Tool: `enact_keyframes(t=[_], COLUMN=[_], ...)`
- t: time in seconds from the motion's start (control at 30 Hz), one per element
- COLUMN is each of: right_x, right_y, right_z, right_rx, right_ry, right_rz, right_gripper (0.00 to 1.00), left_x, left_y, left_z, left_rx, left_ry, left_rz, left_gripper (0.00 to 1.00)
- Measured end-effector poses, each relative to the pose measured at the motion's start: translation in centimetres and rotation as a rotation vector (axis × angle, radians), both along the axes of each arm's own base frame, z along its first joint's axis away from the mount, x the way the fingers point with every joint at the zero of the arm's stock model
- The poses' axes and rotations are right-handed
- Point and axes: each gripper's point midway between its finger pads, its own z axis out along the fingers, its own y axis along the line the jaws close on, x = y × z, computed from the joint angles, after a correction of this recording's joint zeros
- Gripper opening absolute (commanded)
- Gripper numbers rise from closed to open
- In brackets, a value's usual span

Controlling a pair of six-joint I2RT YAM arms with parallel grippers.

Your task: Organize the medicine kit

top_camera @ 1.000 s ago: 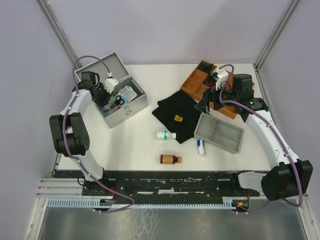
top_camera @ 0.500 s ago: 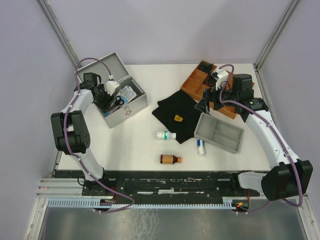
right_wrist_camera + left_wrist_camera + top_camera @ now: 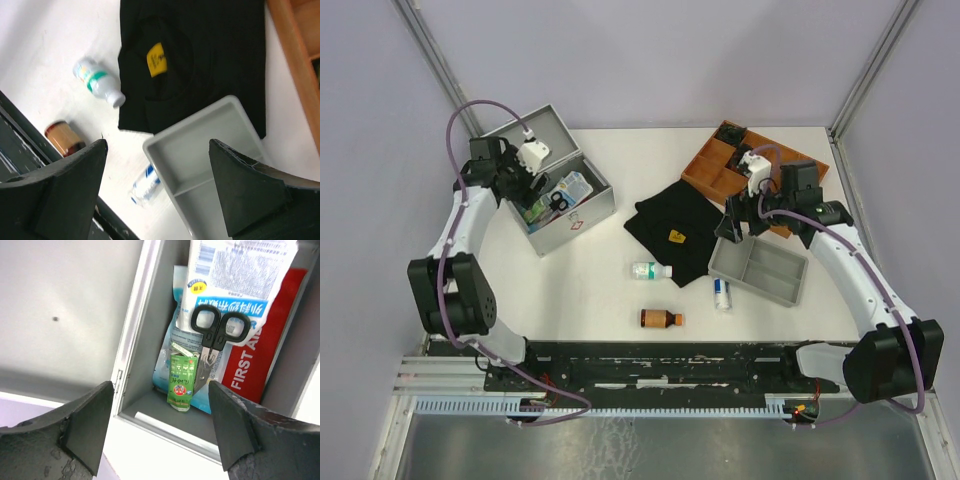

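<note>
Sitting open at the far left of the desk (image 3: 620,290), the medicine kit (image 3: 582,215) holds scissors (image 3: 215,330) and packets (image 3: 235,270). The left gripper (image 3: 160,405) has lifted clear, jaws wide and empty. The right gripper (image 3: 157,155), likewise agape and empty, has swung over the grey tray (image 3: 220,145), likely to fetch the next item.

My white table (image 3: 590,280) carries the kit (image 3: 582,208) far left, a black cloth (image 3: 675,225) mid-table, a wooden box (image 3: 715,165) far right, a grey tray (image 3: 760,265) right, and nearer me a white bottle (image 3: 651,270), a brown bottle (image 3: 661,319) and a blue-striped bottle (image 3: 721,294), all lying down.
</note>
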Motion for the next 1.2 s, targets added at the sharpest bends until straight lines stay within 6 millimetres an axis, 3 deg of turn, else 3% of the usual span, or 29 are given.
enact_keyframes(t=[0.1, 0.2, 0.43, 0.6, 0.83, 1.2], right_x=[-2.1, -4.8, -10.9, -14.0, -15.2, -13.8], right_y=[-0.5, -0.8, -0.9, -0.4, 0.0, -0.5], right_z=[-2.8, -5.2, -8.5, -11.6, -14.4, -16.7], right_rx=[-0.067, -0.138, -0.239, -0.292, -0.399, -0.511], right_ry=[0.044, 0.073, 0.075, 0.094, 0.078, 0.124], right_rz=[0.058, 0.155, 0.480, 0.623, 0.703, 0.653], right_gripper=[0.91, 0.91, 0.91, 0.90, 0.88, 0.86], left_x=[-0.5, -2.0, -4.9, -5.3, -5.6, -6.1], left_y=[-0.6, -1.4, -3.7, -4.7, -5.4, -6.3], left_z=[3.0, 4.2, 3.3, 3.3, 4.7, 4.7], left_rx=[-0.036, -0.079, -0.181, -0.220, -0.228, -0.242], left_ry=[-0.119, -0.191, -0.226, -0.227, -0.267, -0.277], left_rz=[0.018, 0.019, -0.026, -0.055, -0.082, -0.115], left_gripper=[0.88, 0.91, 0.94, 0.95, 0.97, 0.98])
